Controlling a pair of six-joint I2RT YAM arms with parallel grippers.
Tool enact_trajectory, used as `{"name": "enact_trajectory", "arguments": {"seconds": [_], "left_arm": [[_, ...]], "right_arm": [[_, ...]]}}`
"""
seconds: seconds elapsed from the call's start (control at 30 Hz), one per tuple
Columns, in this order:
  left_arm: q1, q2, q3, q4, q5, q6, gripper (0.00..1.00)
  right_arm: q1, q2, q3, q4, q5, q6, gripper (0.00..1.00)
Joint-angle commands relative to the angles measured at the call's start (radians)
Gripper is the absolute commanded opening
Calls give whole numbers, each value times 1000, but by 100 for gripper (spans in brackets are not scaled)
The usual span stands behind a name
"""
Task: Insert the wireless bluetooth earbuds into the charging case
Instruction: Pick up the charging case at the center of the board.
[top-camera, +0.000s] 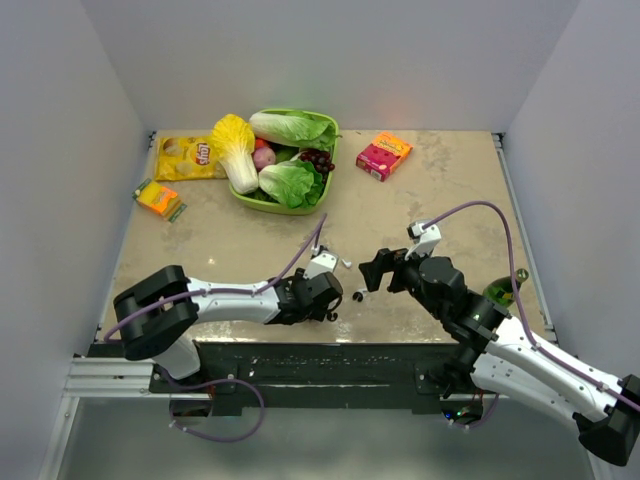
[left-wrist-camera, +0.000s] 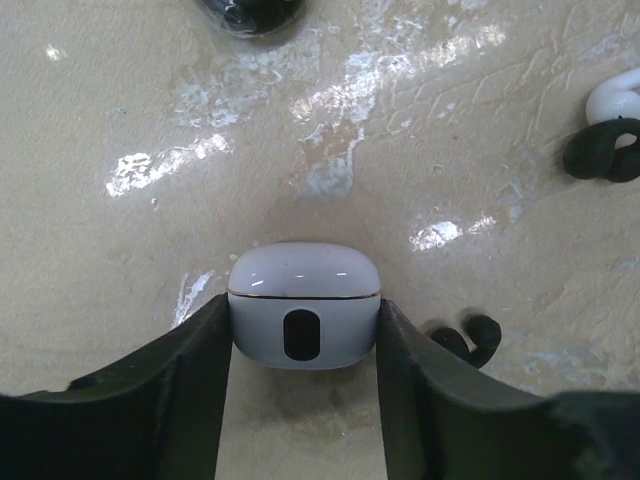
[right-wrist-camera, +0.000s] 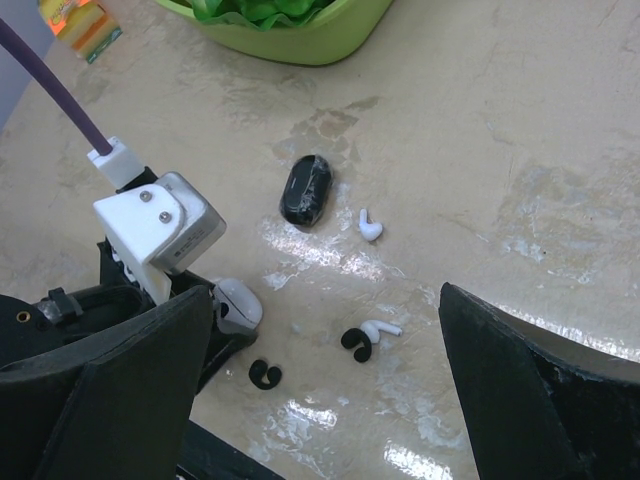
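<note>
Your charging case (left-wrist-camera: 303, 285) sits on the desk (left-wrist-camera: 120, 250) with its lid down and its dark oval mark turned toward the left wrist camera. Your left hand (left-wrist-camera: 303, 345) is closed on it, with one of its fingers (left-wrist-camera: 190, 370) flat against each side of the case.

Neither of the wireless bluetooth earbuds is in the case. The first earbud (left-wrist-camera: 467, 338), black and curled, lies on the desk just beside the case, right outside the finger on the right of the left wrist view. The second earbud (left-wrist-camera: 598, 158) lies on that same side of the case but farther off, and a small white piece (left-wrist-camera: 612, 98) touches it.

Your right hand (right-wrist-camera: 320, 300) stands near the case, on the side where the earbuds lie. Its fingers are spread wide and there is nothing between them.

Beyond the case, past the earbuds, you have a black oval object (right-wrist-camera: 306, 190) about the size of the case, with a second white piece (right-wrist-camera: 370, 225) just beside it.

Well apart from the case, toward the back of the desk, there is a green basket (right-wrist-camera: 310, 42) filled with leafy vegetables (top-camera: 295, 128). A yellow chips bag (top-camera: 185, 158) and an orange pack (top-camera: 158, 198) lie to one side of the basket, and a red box (top-camera: 384, 155) lies to the other, somewhat nearer the case than the other two.
</note>
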Motion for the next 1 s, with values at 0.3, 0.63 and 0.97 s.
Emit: {"name": "enact_trajectory", "arguments": {"seconds": [0.3, 0.63, 0.97], "left_arm": [[-7, -278, -67, 68, -183, 128, 0], [-7, -753, -568, 1163, 8, 715, 0], [-8, -653, -719, 1629, 247, 995, 0]], "right_arm": [[0, 54, 171, -21, 24, 2, 98], [3, 194, 465, -163, -36, -103, 98], [30, 324, 546, -257, -311, -172, 98]]}}
